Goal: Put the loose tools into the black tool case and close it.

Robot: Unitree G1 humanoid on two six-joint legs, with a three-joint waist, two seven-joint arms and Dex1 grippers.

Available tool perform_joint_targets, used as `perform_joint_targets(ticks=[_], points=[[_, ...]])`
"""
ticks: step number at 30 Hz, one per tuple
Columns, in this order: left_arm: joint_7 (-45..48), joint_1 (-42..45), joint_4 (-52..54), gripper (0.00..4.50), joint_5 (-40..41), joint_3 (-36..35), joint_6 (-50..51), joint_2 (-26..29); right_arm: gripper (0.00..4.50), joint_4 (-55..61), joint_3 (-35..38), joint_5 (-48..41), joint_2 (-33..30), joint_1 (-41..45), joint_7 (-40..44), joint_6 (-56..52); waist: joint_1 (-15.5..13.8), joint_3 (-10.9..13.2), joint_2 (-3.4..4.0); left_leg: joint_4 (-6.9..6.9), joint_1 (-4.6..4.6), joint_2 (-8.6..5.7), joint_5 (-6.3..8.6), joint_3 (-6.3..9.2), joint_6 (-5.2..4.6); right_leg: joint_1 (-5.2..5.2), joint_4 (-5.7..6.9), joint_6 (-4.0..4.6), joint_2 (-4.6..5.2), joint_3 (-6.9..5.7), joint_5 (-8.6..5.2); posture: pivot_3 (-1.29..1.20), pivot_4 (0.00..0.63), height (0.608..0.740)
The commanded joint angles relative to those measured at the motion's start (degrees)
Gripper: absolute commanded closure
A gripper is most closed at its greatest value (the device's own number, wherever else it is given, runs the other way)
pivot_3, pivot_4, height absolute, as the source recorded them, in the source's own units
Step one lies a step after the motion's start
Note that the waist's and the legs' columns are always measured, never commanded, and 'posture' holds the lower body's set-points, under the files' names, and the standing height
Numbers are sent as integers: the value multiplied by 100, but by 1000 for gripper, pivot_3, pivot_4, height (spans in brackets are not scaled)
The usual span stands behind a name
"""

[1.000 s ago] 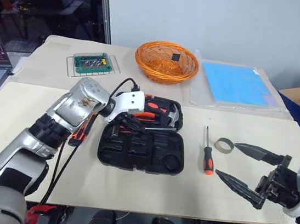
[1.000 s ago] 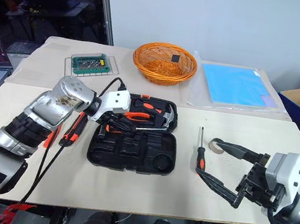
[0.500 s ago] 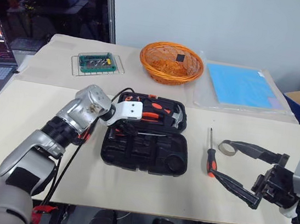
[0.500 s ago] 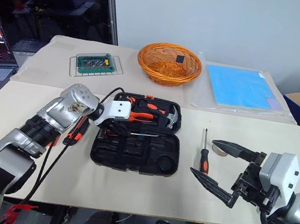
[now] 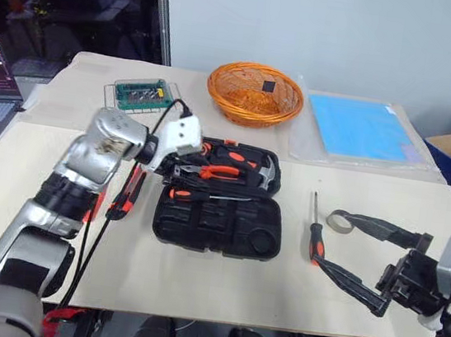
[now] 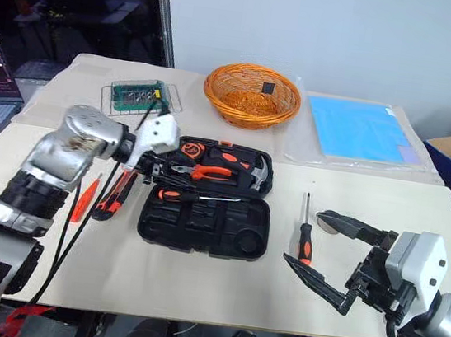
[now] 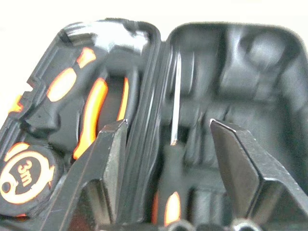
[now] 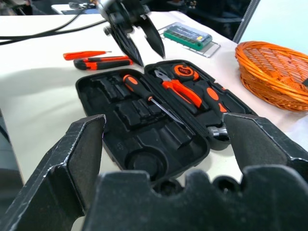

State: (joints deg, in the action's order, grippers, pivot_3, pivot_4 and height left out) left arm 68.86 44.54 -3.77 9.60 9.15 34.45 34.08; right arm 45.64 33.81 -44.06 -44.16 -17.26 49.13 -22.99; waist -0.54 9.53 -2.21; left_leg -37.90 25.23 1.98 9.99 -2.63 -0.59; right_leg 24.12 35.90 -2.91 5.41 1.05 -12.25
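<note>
Tool case [image 5: 219, 217] open w/ screwdriver [image 6: 197, 197] lying inside; L gripper [image 8: 136, 36] above it, fingers apart, empty; R gripper [image 5: 364, 253] spread wide.

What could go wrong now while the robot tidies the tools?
The screwdriver in the black tool case lies along the hinge, maybe not seated, so the lid might not shut. The tape ring sits well below the right gripper, whose open jaws could knock it away if lowered.
</note>
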Motion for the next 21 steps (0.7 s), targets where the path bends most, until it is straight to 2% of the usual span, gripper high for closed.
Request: perform_joint_targets(ticks=[1,3,4,6,8,17,20,21], points=[[-1348,-708,636,3452,160,-447,238,-712,0,110,-62,46,74,46,-245,64,-23,1,-2,0,0,0,-1,3,0,-1,2,0,-3,-1,0,0,150,740],[-2038,-1097,797,4243,59,-566,121,-1130,0,107,-94,116,115,10,-323,86,-39,1,-2,-1,-1,-5,-3,13,3,-8,1,2,-4,-2,-1,0,150,740],[-2266,-1203,858,4491,45,-612,120,-1267,0,110,-94,129,128,-12,-336,95,-42,1,-2,-3,0,-5,-3,15,3,-9,0,4,-3,-2,-2,0,150,740],[-2779,-1532,843,4491,-198,-485,39,-1475,0,134,-100,183,193,-43,-442,102,-32,1,-2,-5,1,-7,-4,15,3,-8,0,4,-3,1,0,0,150,740],[-2969,-1811,721,4491,-494,-156,-150,-1450,0,156,-134,228,217,-56,-504,106,-16,0,-1,-5,0,-6,-4,16,3,-8,0,2,-5,2,2,0,150,740],[-2996,-2057,83,4491,-977,583,-276,-1059,0,129,-178,313,122,-114,-722,-152,17,-80,27,-3,-27,-2,-2,7,5,-23,3,37,-7,8,-19,0,150,740],[-2948,-1980,-29,4491,-887,460,-775,-1005,0,27,-289,654,75,-84,-1071,-343,49,-88,27,13,-95,3,3,2,10,-83,-8,49,-6,7,-30,0,150,740],[-2895,-1972,-1,4491,-725,314,-948,-1037,0,-3,-320,789,80,-57,-1226,-407,55,-92,29,15,-109,6,27,2,49,-96,-10,52,-3,5,-32,0,150,740]])
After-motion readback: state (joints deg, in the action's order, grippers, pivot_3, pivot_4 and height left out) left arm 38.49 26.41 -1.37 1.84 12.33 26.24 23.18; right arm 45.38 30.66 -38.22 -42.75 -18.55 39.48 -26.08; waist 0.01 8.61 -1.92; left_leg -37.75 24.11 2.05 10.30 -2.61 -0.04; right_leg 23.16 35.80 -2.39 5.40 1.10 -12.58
